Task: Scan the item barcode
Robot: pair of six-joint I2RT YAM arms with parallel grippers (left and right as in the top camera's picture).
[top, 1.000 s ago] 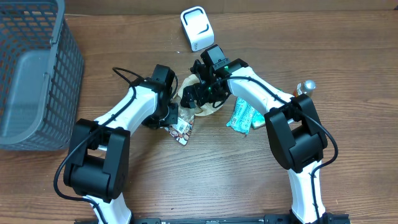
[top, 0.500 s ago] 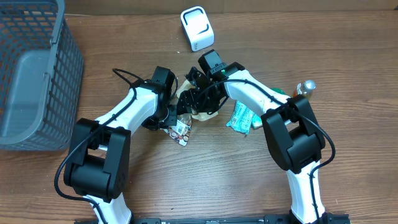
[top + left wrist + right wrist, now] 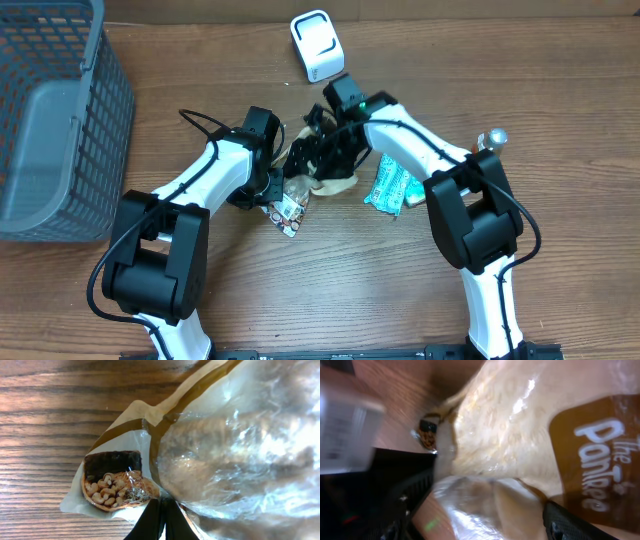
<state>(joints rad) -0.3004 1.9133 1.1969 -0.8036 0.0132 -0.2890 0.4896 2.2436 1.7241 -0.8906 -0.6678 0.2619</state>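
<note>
My left gripper [image 3: 161, 517] is pinched shut on the edge of the snack bag [image 3: 225, 445] at mid-table. My right gripper [image 3: 482, 512] straddles it, jaws wide. The scanner [image 3: 317, 46] is near, the basket [image 3: 60, 130] well left, and the table [image 3: 350, 290] is open toward me. The bag is clear and crinkled, with a brown label.

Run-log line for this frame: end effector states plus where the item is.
left end effector: shut on snack bag edge | right end effector: open, fingers either side of it | scanner: on table, untouched

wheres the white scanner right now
In the overhead view the white scanner sits on the far side, centre, just beyond the right end effector.
</note>
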